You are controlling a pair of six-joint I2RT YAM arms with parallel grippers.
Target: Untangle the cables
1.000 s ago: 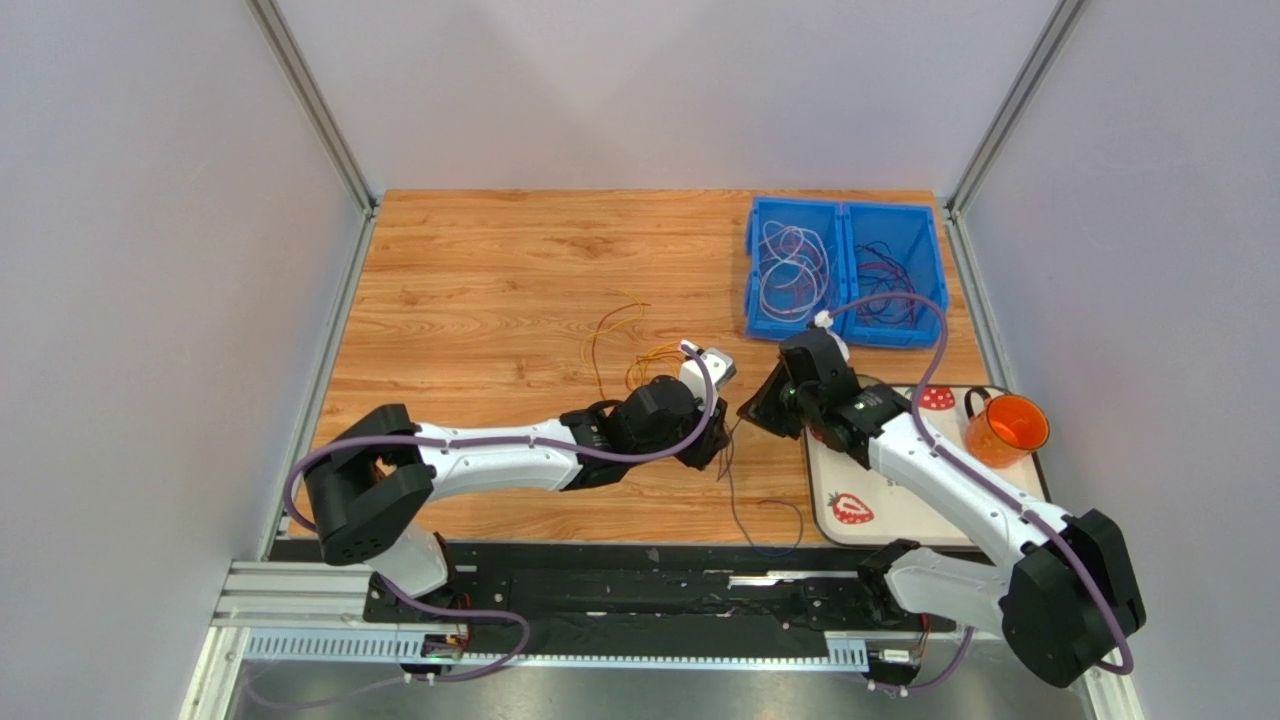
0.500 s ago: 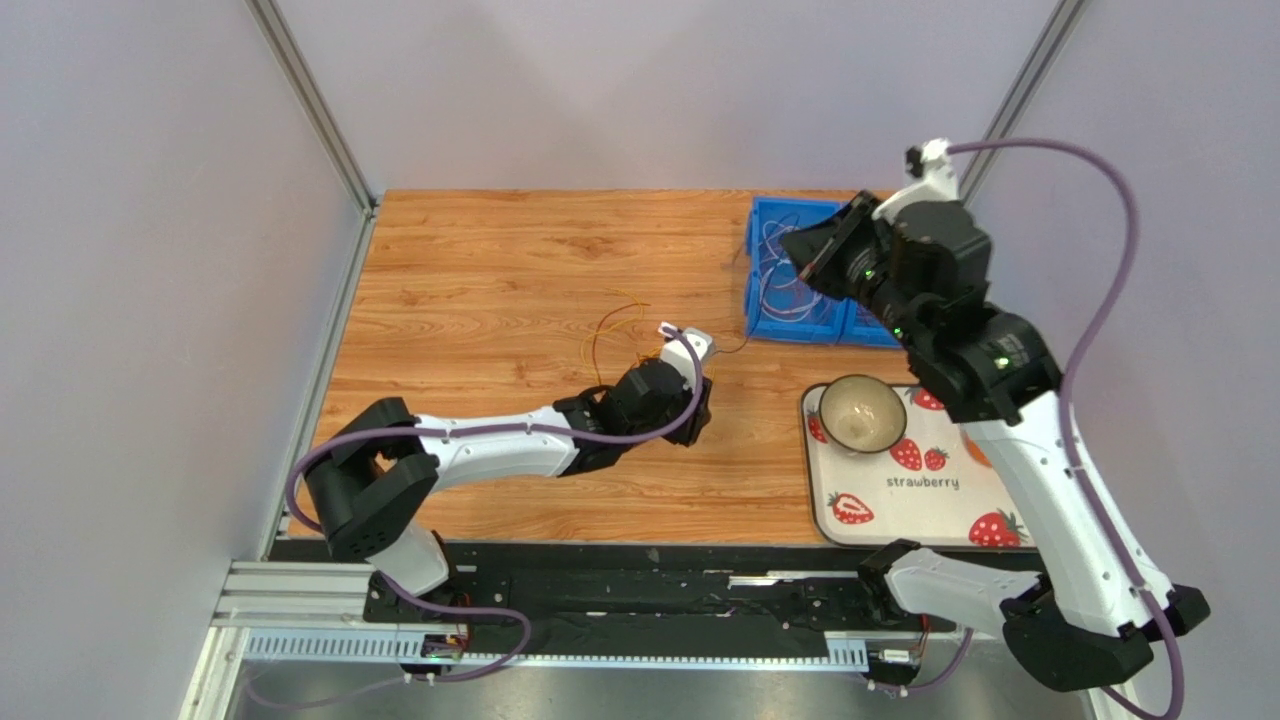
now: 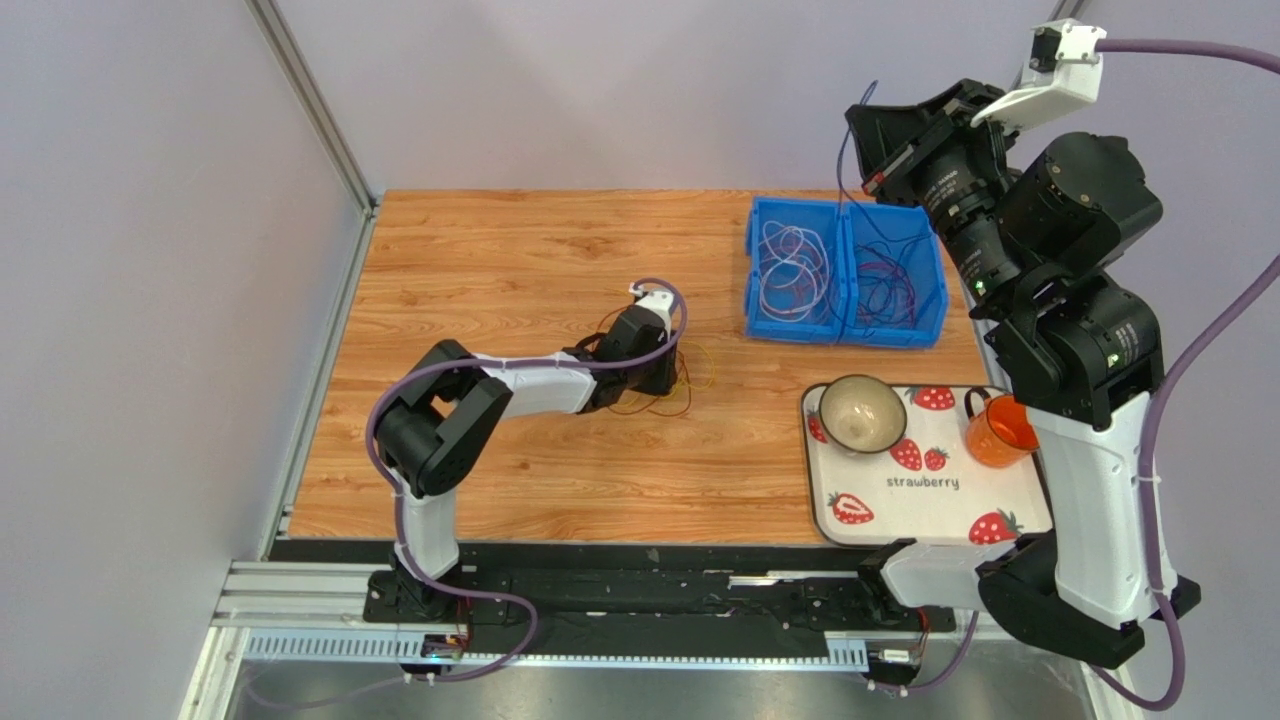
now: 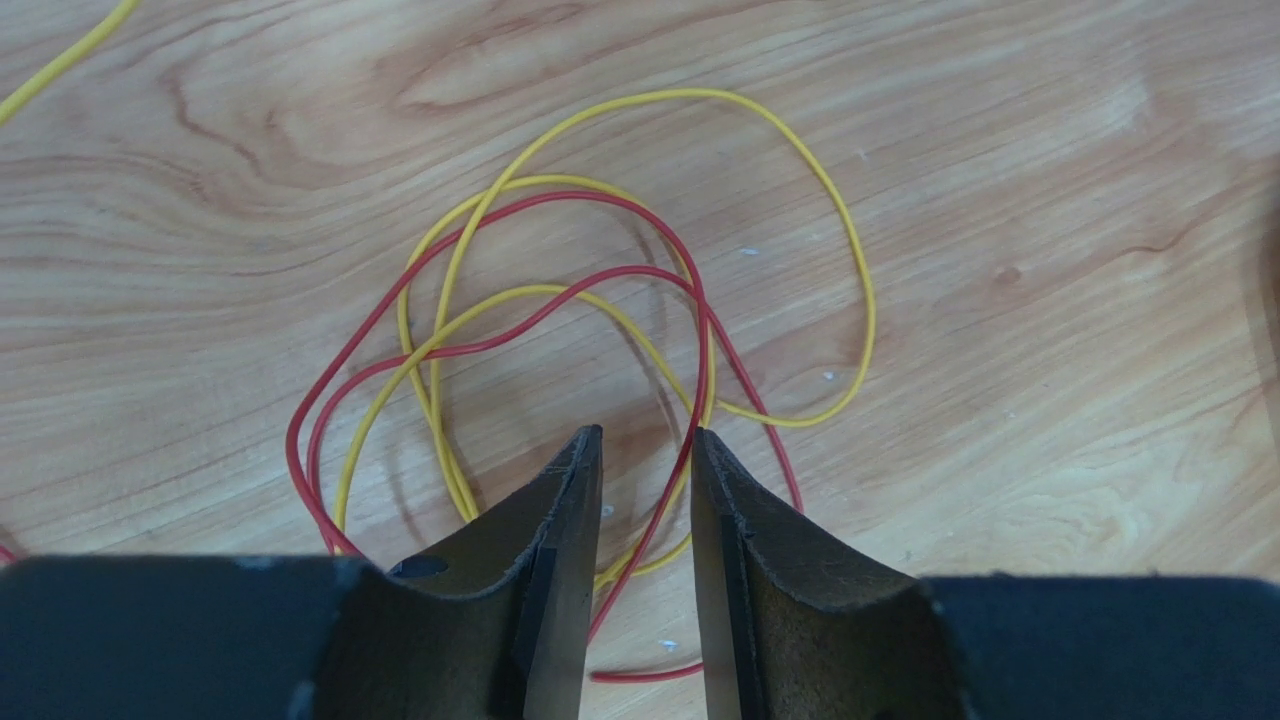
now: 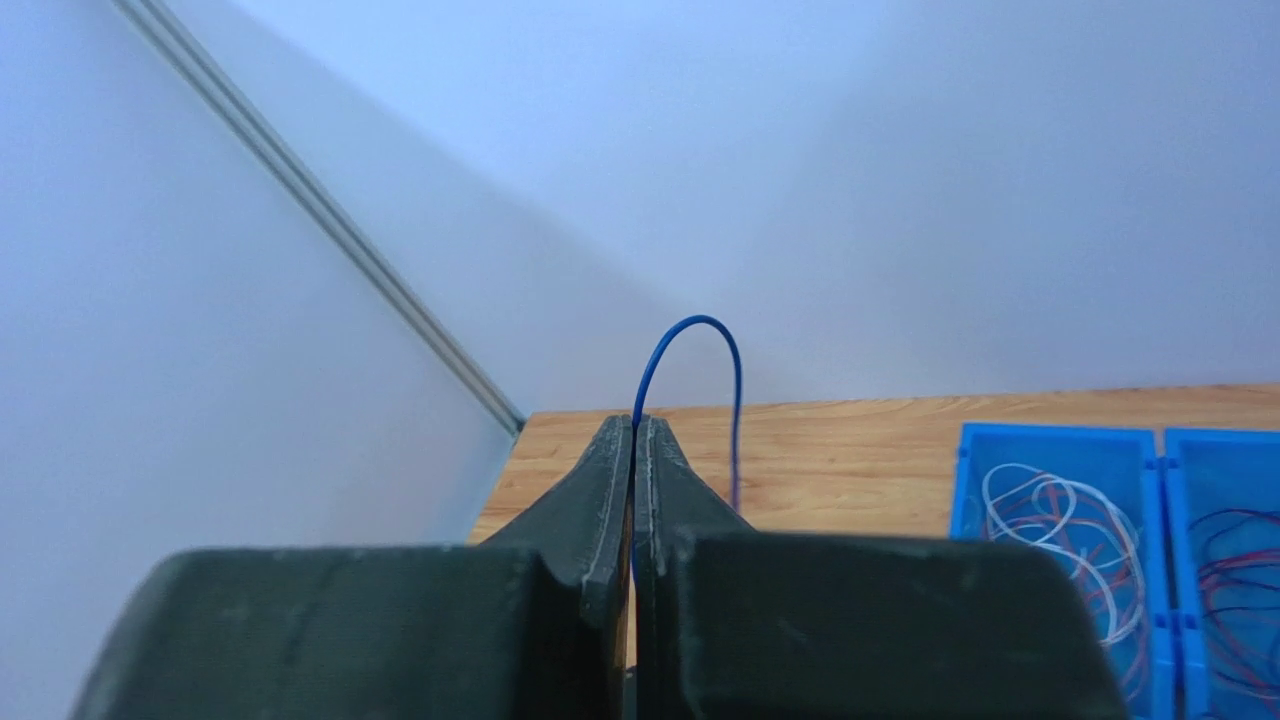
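The left gripper [image 4: 643,435] stands low over the wooden table [image 3: 496,255], and its fingers [image 4: 559,518] leave only a narrow gap between them. A red cable [image 4: 703,360] runs through this gap; whether the pads really touch it, I cannot tell from this view. Around the fingertips the red cable lies in loose loops, crossed with a yellow cable [image 4: 869,300]. Both lie flat on the wood near the middle of the table.

The right gripper [image 5: 633,423] is pressed fully together on a thin blue cable [image 5: 691,320], which comes out at the tips, makes a small arch and hangs down. This gripper hangs high above the far right corner, over a blue bin [image 3: 751,270]. The left compartment of the bin holds pale cables [image 3: 792,263], the right one dark cables [image 3: 897,285]. Nearer to the arms, a strawberry tray [image 3: 932,518] carries a bowl [image 3: 861,413] and an orange cup [image 3: 1004,431].
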